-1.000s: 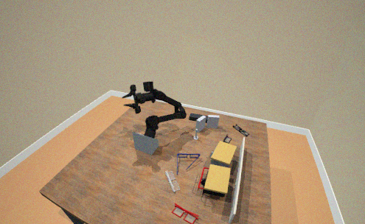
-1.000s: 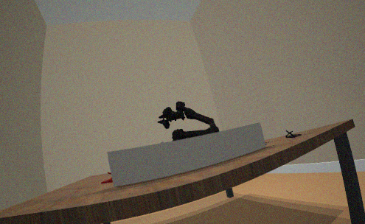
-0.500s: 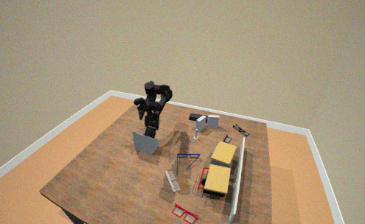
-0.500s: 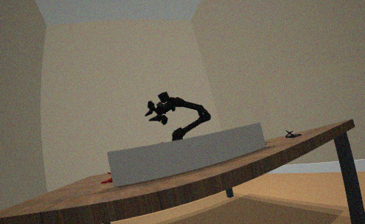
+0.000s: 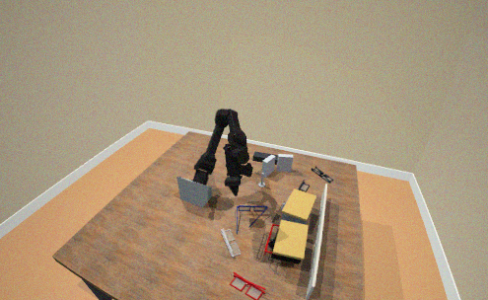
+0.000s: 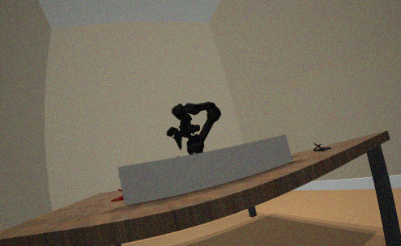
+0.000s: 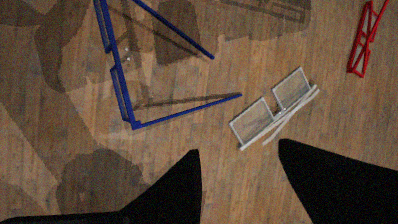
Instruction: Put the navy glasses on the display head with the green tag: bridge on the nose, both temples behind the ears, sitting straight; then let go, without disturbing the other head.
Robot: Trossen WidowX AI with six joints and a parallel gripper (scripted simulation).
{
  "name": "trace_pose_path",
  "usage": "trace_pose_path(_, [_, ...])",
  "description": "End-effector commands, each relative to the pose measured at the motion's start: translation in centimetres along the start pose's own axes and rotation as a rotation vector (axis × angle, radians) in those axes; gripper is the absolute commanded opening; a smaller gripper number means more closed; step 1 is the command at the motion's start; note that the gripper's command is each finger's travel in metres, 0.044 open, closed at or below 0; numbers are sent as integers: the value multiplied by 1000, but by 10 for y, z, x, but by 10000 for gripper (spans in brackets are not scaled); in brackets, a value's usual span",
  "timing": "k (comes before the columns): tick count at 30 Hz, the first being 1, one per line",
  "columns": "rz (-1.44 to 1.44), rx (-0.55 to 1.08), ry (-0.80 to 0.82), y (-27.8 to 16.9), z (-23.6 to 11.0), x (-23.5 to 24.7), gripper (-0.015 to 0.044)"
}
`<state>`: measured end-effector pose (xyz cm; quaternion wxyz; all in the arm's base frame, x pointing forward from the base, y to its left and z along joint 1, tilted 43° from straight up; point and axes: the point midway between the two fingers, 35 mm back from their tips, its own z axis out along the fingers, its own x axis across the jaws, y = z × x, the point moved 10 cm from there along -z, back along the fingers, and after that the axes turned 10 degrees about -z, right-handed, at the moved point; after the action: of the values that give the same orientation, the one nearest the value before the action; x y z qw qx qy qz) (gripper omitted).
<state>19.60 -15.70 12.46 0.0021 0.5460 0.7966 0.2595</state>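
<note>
The navy glasses (image 5: 245, 206) (image 7: 116, 62) lie on the table with both temples spread open, below the arm. My gripper (image 5: 235, 191) (image 7: 238, 152) points down above the table, with its fingers apart and nothing between them; in the wrist view the navy glasses are left of and beyond the fingertips. Two yellow-topped blocks (image 5: 299, 204) (image 5: 291, 239) stand by the long white panel and may be the display heads. I cannot make out the green tag or the faces. Red glasses (image 5: 266, 245) are at the side of the nearer block.
Folded white glasses (image 5: 230, 243) (image 7: 255, 137) and other red glasses (image 5: 247, 282) (image 7: 360, 37) lie on the table. Black glasses (image 5: 322, 174) (image 6: 322, 148) lie at the back. A long white panel (image 5: 319, 237) (image 6: 204, 174) stands beside the blocks. A grey panel (image 5: 194, 191) stands near the arm's base.
</note>
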Motion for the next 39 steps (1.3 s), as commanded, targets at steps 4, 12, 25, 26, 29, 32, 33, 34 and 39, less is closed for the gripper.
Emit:
trace_pose_path(4, [-54, 71, 370, 54, 79, 17, 200])
trace_pose_path(12, [-55, 74, 378, 51, 79, 20, 174])
trace_pose_path(25, [-55, 74, 378, 51, 80, 20, 120])
trace_pose_path(26, [-55, 74, 378, 51, 81, 21, 120])
trace_pose_path(29, [-55, 74, 377, 51, 84, 22, 120])
trace_pose_path(32, [-55, 74, 377, 51, 89, 24, 120])
trace_pose_path(33, [-55, 74, 377, 51, 91, 25, 120])
trace_pose_path(34, [-55, 74, 376, 51, 92, 26, 120])
trace_pose_path(39, [-55, 74, 376, 51, 99, 29, 120])
